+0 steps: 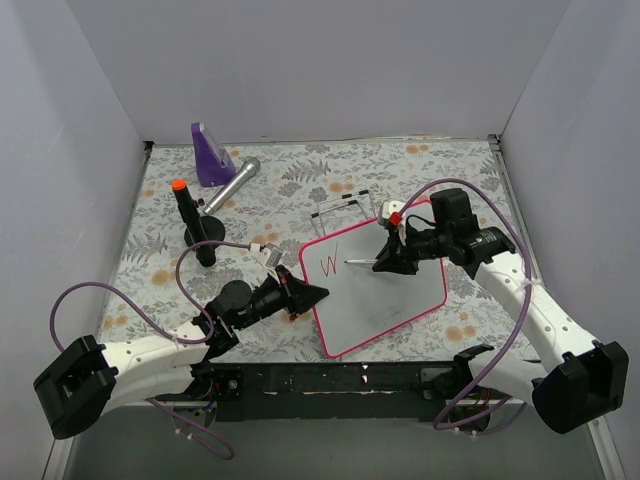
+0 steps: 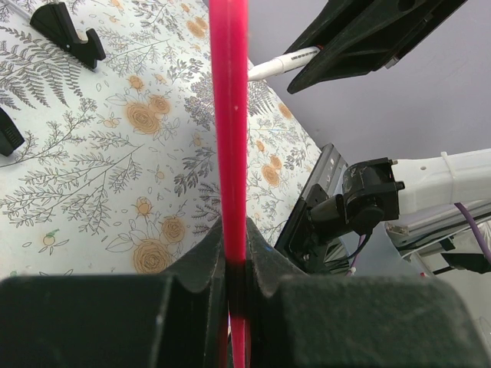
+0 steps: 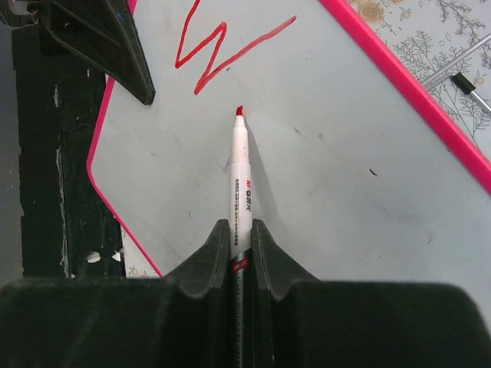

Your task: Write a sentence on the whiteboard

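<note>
The left gripper [image 1: 316, 292] is clamped on the near left edge of the whiteboard [image 1: 395, 295]. The left wrist view shows the pink frame pinched between its jaws, judged to be a steadying hold against the push of writing. The right gripper [image 1: 382, 263] is closed around a marker [image 3: 240, 172], gripped low on the barrel so the red tip projects well ahead of the fingers. The whiteboard is raised at a slant over the flowered table [image 1: 160, 250], right of centre, between the two arms. Of the sentence [image 3: 222, 46], only a red "W" stands near the board's upper left corner. The marker tip sits just beside that letter, placed for the next one; contact with the surface cannot be confirmed
</note>
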